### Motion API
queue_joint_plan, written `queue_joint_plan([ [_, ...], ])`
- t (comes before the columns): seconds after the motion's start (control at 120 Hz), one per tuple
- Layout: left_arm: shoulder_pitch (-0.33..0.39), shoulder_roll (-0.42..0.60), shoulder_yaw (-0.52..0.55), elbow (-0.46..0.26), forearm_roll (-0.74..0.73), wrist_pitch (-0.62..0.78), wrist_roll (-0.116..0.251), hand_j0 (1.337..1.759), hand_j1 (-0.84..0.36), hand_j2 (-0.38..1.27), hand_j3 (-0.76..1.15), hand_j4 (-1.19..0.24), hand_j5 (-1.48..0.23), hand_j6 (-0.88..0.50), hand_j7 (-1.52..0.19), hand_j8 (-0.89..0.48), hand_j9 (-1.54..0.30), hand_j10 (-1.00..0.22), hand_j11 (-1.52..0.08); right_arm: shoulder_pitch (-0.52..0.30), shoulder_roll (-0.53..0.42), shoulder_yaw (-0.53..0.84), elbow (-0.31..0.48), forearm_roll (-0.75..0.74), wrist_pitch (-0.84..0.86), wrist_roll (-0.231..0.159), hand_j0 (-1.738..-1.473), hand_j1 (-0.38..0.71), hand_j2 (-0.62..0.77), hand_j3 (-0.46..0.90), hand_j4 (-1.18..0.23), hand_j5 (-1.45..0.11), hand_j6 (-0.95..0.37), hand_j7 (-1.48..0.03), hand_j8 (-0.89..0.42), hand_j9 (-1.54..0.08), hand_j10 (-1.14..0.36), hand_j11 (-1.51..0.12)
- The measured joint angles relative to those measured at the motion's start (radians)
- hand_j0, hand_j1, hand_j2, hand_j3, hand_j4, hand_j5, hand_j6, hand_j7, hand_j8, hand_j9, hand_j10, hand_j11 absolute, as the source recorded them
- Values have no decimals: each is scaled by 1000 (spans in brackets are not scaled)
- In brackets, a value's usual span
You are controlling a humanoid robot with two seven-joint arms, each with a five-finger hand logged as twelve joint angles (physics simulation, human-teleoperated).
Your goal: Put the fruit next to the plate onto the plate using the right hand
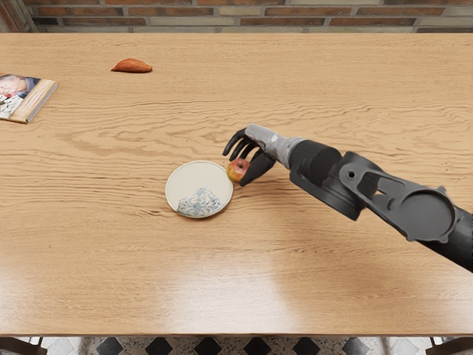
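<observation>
A small red and yellow fruit (237, 170) sits at the right rim of a round cream plate (194, 180) near the table's middle. The plate bears a blue and white pattern in its lower part. My right hand (244, 157) comes in from the right edge and its dark fingers (235, 142) curl over and around the fruit, with the thumb below it. Whether the fruit rests on the table or is lifted I cannot tell. The left arm does not show.
An orange-brown sweet potato (131, 66) lies at the far left of the table. A book (22, 95) rests on the left edge. A brick wall (236, 15) runs behind the table.
</observation>
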Motion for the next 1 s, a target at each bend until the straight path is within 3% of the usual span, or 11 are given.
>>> queue_joint_plan([
  [0.717,0,0,0,0,0,0,0,1658,335,3,0,-12,-15,-13,-15,-13,-15,-12,-15,-40,145,-14,-47,-8,-57,0,-1658,246,149,0,-547,-763,-553,-737,-424,-759,-588,-755],
  [1.0,0,0,0,0,0,0,0,1658,335,3,0,-12,-15,-13,-15,-13,-15,-12,-15,-39,109,84,-27,3,10,0,-1658,-154,30,0,-176,-241,-177,-234,-145,-240,-186,-239],
])
